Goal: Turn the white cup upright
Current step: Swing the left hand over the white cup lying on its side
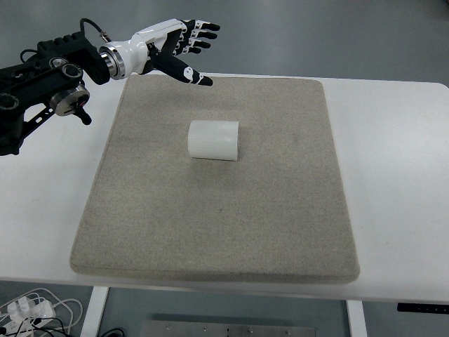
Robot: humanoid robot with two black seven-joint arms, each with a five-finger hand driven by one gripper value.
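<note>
White cup (214,140) lies on side near middle of grey mat (140,232), a little toward far edge. Mat covers most of white table (400,182). My left hand (175,45) hovers over mat's far left corner, well apart from cup, fingers spread wide, thumb pointing toward mat, holding nothing. Cables (31,312) on floor below table's near left edge.

We observe the left arm (49,84) entering from the upper left edge, wrist roughly level. The left hand (175,45) is extended, fingers (200,36) spread, thumb apart, apparently holding nothing.
</note>
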